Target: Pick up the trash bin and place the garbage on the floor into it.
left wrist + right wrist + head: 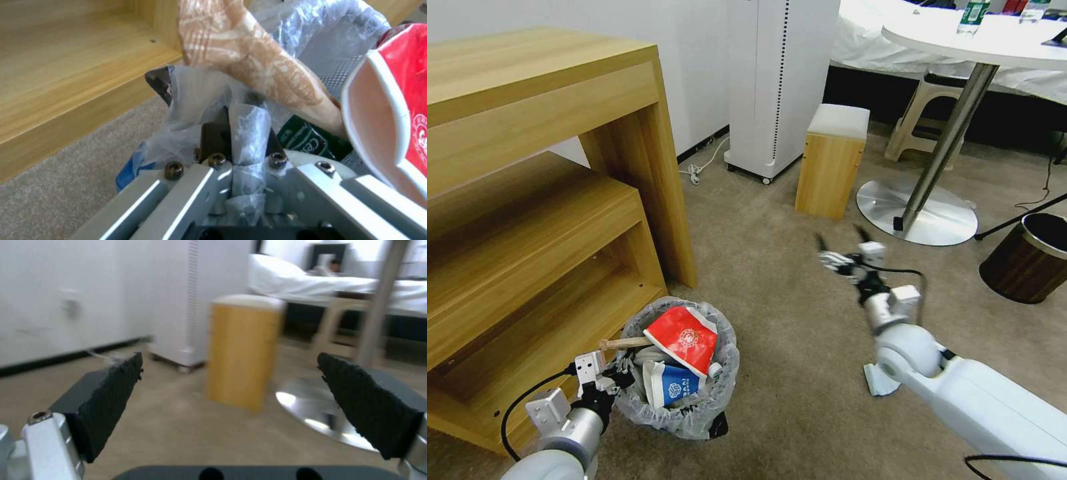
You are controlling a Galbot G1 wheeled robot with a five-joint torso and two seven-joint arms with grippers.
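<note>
On the beige carpet floor [774, 300], the small round black bag-lined trash bin [684, 413] is full; the left gripper [617, 380] pinches its rim, the right gripper [842, 248] is wide apart.

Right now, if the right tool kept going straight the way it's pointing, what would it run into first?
Most likely the wooden stool. The right tool, open and empty, hangs above bare carpet, and in its wrist view the stool sits nearly centred between the fingers. Depth is unclear; the table base lies just beside that line.

Trash bin [684, 407] base behind liner.
</note>
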